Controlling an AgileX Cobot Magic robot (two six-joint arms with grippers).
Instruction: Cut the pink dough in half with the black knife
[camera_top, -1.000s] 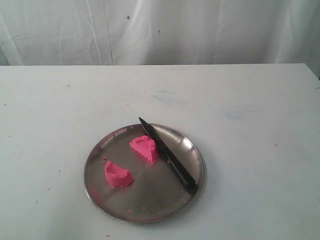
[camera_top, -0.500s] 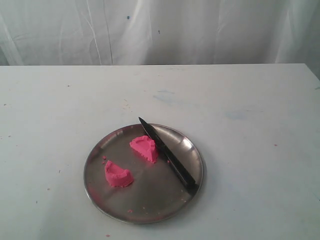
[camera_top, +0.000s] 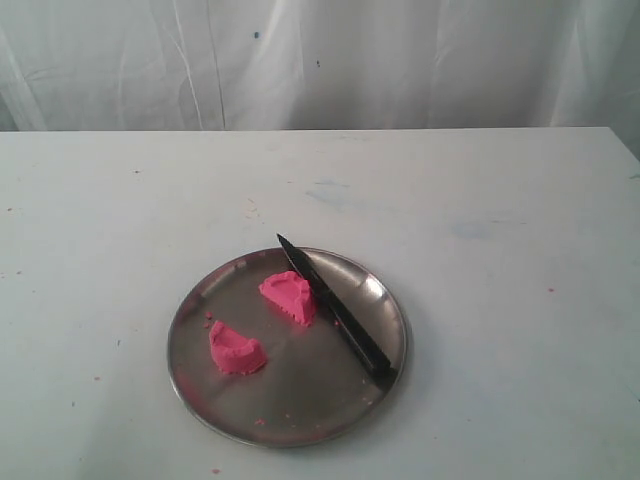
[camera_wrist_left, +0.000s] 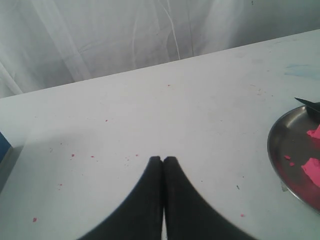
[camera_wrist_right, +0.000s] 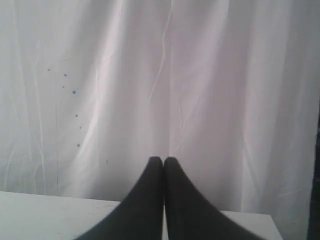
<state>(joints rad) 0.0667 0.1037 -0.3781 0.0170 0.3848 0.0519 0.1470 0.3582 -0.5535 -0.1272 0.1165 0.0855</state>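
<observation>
Exterior view: no arms visible; pink dough (camera_top: 262, 322) halved on steel plate (camera_top: 300, 415), black knife (camera_top: 334, 309) at 3 o'clock. Wrist views: left gripper (camera_wrist_left: 163, 160) and right gripper (camera_wrist_right: 163, 160) fingers closed, empty.

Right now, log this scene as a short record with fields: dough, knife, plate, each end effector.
dough: pink dough in two separate chunks, one beside the blade, the other nearer the plate's left rim
knife: black knife lying on the plate, tip at the far rim, handle end at the right rim, not held
plate: steel plate on the white table, pink crumbs on it
left end effector: shut, empty, away from the plate
right end effector: shut, empty, facing the white curtain
</observation>
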